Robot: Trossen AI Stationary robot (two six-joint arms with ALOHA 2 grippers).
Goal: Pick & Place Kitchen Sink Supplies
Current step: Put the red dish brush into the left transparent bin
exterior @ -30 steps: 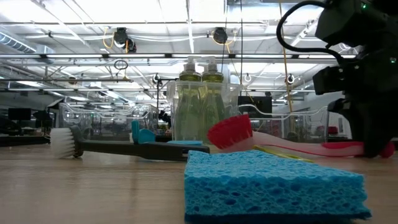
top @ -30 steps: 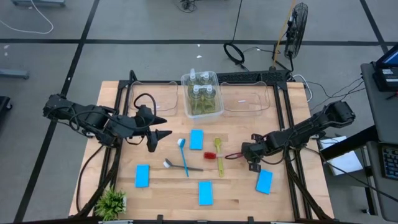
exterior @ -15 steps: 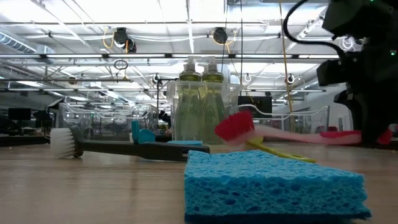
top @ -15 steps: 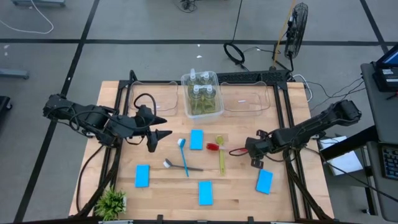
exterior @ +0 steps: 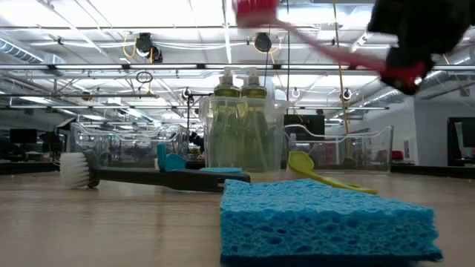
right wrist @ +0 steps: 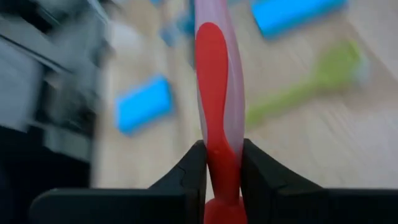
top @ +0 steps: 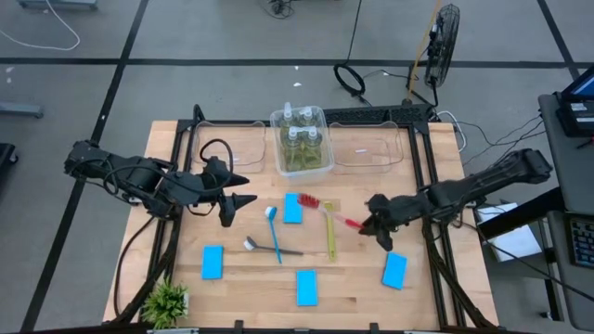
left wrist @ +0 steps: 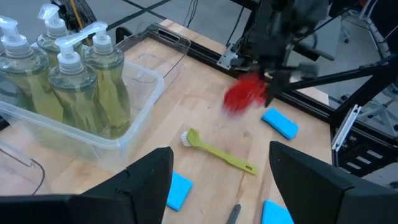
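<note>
Now airborne: red brush

Nearest, the right gripper has its jaws pinching the red brush by its handle, head aimed at the middle bin beyond. Left gripper waits alongside, jaws spread.

My wooden table holds four blue sponges, three clear bins, a plant, and yellow-green, blue and grey brushes.
</note>
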